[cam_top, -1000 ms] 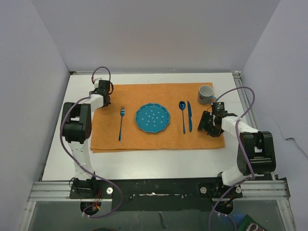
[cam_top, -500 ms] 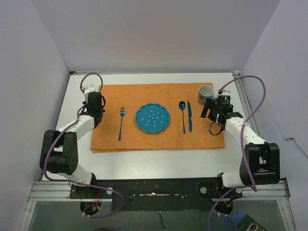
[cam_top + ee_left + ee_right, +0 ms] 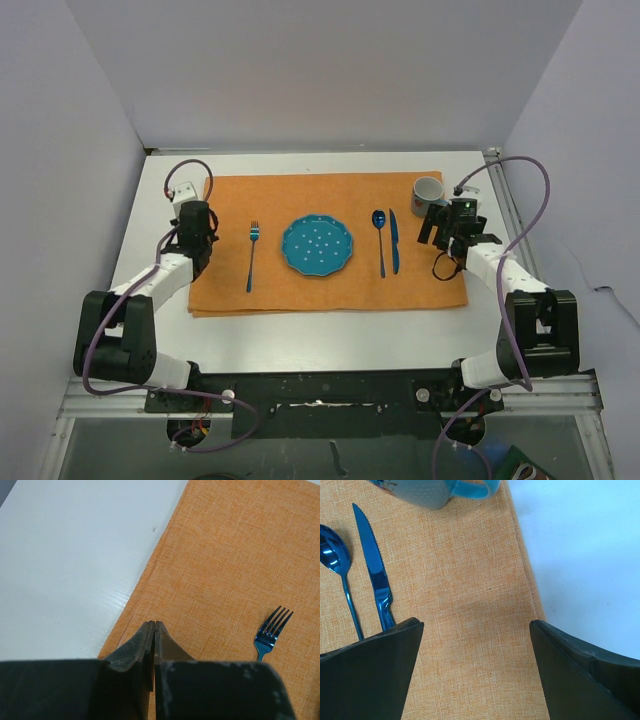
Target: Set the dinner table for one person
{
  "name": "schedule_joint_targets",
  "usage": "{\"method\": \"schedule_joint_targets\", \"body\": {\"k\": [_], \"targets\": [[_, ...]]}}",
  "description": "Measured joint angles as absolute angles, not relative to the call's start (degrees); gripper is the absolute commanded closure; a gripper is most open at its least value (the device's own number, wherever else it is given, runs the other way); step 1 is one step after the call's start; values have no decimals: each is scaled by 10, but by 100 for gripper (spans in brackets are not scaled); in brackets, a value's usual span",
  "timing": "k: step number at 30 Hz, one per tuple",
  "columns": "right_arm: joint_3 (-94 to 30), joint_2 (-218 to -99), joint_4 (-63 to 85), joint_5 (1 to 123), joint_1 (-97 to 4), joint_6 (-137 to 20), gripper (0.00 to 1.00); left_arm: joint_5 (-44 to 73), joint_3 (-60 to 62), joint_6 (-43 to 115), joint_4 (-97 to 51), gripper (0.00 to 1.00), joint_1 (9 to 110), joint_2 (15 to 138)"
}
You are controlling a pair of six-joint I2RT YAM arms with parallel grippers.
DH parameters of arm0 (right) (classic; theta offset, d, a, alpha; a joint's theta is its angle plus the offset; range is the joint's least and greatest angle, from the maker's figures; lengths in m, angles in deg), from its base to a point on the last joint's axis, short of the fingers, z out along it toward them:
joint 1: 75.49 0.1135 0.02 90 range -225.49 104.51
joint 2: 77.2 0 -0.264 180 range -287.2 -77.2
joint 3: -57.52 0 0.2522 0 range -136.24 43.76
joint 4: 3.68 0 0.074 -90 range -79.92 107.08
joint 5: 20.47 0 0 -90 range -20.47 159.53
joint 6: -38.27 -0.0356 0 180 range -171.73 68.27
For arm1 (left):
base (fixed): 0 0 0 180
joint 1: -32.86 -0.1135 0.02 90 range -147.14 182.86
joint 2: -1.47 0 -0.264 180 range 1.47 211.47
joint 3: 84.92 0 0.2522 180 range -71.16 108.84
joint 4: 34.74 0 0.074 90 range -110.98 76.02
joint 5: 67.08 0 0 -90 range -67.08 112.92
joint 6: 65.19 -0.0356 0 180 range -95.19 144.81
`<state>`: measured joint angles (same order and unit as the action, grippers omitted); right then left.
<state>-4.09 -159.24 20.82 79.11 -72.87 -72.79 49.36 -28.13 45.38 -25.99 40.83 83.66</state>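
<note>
Left gripper [image 3: 154,624] withdrew; dinner table [image 3: 60,570] just below.

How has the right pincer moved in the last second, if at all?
Yes. The right pincer moved toward the table's far edge, ending closer to the grey ceramic mug with a blue handle.

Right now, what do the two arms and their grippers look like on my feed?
The left arm and right arm have white links and black joint housings, with looping purple cables. The left gripper and right gripper have dark, wedge-shaped fingers.
</note>
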Motion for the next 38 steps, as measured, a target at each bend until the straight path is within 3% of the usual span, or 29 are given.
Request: {"method": "schedule_joint_targets", "body": {"k": [7, 23, 38], "targets": [[-24, -1590, 168, 803, -729, -710, 5, 507, -309, 448, -303, 100, 408, 836], [174, -1512, -85, 879, -736, -628, 3, 465, -440, 389, -469, 100, 403, 820], [194, -1526, -157, 960, -720, -619, 2, 471, -490, 365, -567, 100, 403, 811]]}}
